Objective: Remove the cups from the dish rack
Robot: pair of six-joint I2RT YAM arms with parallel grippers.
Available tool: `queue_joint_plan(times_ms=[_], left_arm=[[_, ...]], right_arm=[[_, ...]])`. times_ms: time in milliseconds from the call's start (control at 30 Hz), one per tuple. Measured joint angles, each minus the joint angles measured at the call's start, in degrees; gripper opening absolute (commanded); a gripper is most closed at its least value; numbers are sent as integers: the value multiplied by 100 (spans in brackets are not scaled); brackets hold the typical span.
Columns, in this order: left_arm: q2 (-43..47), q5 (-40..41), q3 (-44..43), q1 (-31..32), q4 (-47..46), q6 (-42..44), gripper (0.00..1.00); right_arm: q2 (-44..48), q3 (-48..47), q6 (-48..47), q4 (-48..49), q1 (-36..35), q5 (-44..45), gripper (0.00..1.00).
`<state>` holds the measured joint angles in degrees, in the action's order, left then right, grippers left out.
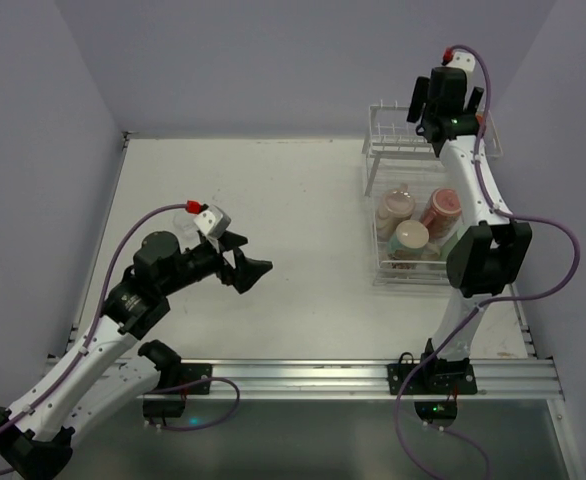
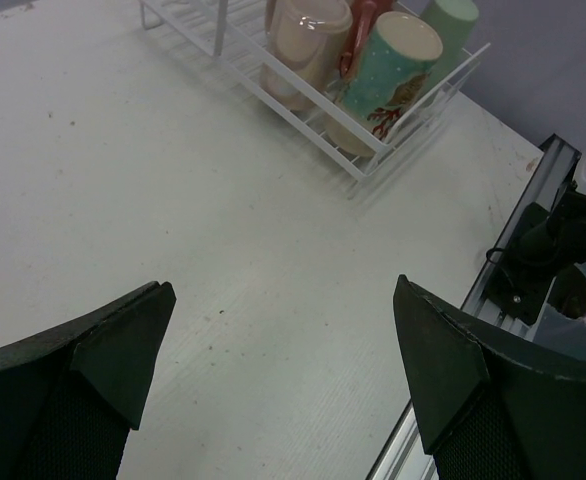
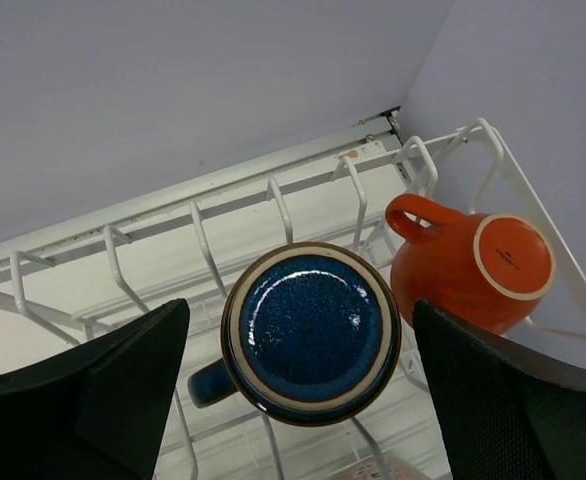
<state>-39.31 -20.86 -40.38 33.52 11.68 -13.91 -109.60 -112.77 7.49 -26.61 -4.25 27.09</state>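
- The dish rack [image 1: 388, 130] (white wire, two tiers) stands at the far right of the table [image 1: 223, 180].
- On its upper prongs a small dark blue cup [image 3: 310, 333] sits upside down, its glossy speckled base ringed in cream and its handle pointing lower left in the right wrist view.
- Just beside it an orange-red cup [image 3: 468, 268] is tilted, showing a cream-rimmed base.
- The right gripper [image 3: 295, 335] is spread wide, one finger on either side of the blue cup, with gaps visible on both sides.
- The lower tier holds larger cups: a cream one [image 2: 303, 50] and a light green one [image 2: 388, 75] with a red pattern.
- The left gripper [image 2: 283, 330] hangs over bare table with its jaws wide apart, holding nothing.
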Motion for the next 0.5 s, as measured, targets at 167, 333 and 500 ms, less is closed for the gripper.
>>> queue_joint_plan(times_ms=[167, 333, 500], left_arm=[[-13, 66, 0, 0, 0, 0, 100], [-46, 105, 0, -4, 0, 2, 100], [-96, 129, 0, -13, -2, 2, 100]], right_arm=[[-157, -68, 7, -2, -2, -9, 82], [-177, -81, 20, -24, 33, 26, 47], [-162, -61, -22, 33, 35, 37, 33]])
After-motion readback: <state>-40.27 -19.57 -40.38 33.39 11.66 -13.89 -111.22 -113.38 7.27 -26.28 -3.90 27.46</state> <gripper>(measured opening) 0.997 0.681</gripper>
